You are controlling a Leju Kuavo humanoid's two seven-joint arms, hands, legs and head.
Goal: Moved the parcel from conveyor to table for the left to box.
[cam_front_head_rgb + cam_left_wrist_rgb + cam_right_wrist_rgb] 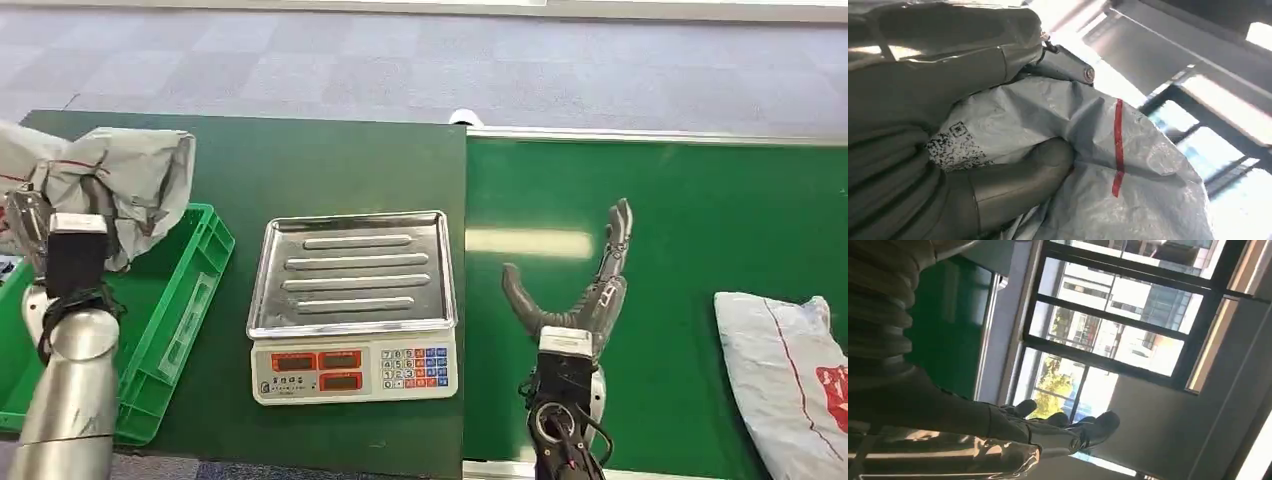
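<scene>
Parcel in left hand above crate, beside scale.

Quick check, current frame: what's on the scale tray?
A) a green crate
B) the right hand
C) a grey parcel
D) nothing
D. The steel tray of the scale is bare; the left hand holds one grey parcel above the green crate, a second parcel lies on the conveyor, and the open right hand hovers over the belt.
</scene>
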